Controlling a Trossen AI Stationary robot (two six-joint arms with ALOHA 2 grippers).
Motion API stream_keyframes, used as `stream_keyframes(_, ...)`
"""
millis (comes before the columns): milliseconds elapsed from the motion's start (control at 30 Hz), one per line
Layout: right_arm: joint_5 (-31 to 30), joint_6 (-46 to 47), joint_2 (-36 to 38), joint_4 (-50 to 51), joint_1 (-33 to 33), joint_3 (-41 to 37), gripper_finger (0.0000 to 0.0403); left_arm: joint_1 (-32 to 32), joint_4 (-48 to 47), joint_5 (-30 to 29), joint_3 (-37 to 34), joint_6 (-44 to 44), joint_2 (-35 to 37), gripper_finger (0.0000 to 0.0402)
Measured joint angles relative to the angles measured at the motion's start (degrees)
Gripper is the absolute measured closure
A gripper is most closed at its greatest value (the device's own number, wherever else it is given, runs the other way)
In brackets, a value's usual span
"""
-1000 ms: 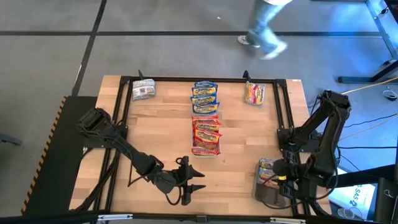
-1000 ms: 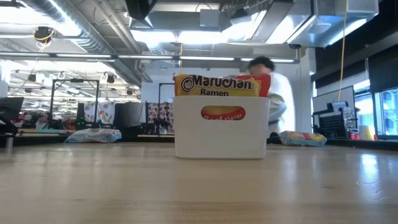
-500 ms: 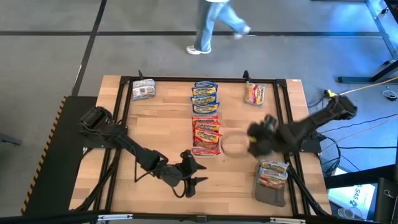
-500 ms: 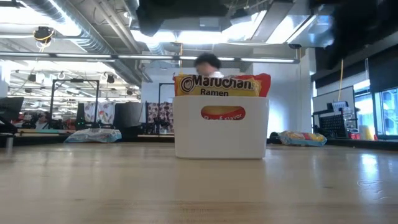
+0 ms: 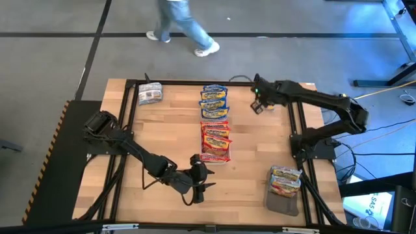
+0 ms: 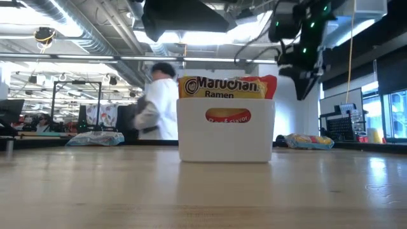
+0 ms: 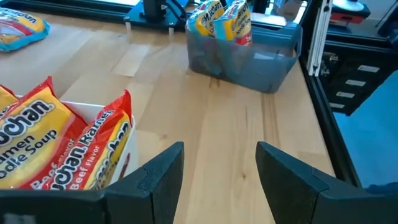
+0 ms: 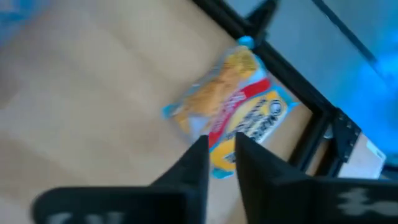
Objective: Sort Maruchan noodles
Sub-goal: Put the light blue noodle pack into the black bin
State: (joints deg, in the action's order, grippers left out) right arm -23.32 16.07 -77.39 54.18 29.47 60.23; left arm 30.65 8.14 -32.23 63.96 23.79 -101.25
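Two crinkly plastic packets stand in a grey rectangular tray.

- Pale wooden table, smooth, matt grain.
- Glossy crinkly plastic noodle packets.
- Smooth white plastic tray.
- Translucent grey plastic bin.
- Matt black metal frame.

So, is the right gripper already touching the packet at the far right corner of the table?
No. In the right wrist view the right gripper overlaps the packet, but is still well above it; the high view hides the packet under the arm.
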Motion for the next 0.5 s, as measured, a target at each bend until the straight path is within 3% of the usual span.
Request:
stream_keyframes(133,0.0,-1.9,-3.9,-2.2,6.4,0.0,0.0395,-0.2,0.0,-0.1,0.0,-0.5,0.0,0.0207)
stream_keyframes(500,1.0,-0.7,-16.3,-7.9,11.1,0.0,0.0401,-0.9,0.0,0.0,0.0,-0.5,0.0,0.0207)
